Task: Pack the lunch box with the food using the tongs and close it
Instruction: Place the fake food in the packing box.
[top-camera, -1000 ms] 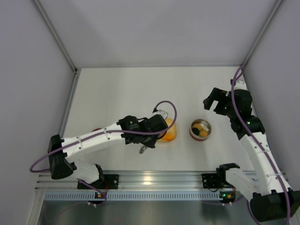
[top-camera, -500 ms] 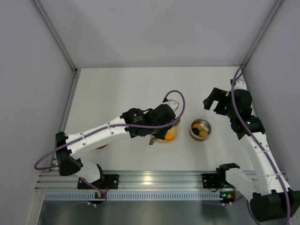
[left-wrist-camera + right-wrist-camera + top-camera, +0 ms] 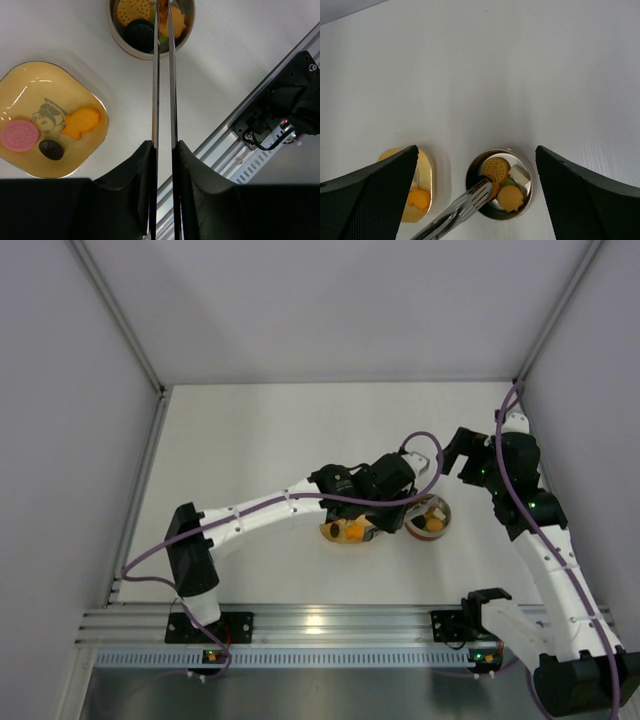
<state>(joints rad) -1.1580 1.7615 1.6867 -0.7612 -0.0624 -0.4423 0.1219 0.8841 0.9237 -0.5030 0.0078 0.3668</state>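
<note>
The light is bright and even, and it seems to come from above. On the white table (image 3: 260,440) there are only soft, pale shadows under the arms. The metal rail (image 3: 315,620) in the top view has a small spot of glare. In the left wrist view the yellow dish (image 3: 30,90) carries white reflections, and the tongs (image 3: 156,75) shine in thin streaks. In the right wrist view the right tool's fingers (image 3: 365,195) are dark and a little blurred. The lunch box (image 3: 471,172) casts a faint shadow to its left.

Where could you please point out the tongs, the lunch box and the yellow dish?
tongs (image 3: 155,90), left wrist view, one metal arm.
lunch box (image 3: 189,12), left wrist view, inner steel wall.
yellow dish (image 3: 30,90), left wrist view, bare floor.
</note>
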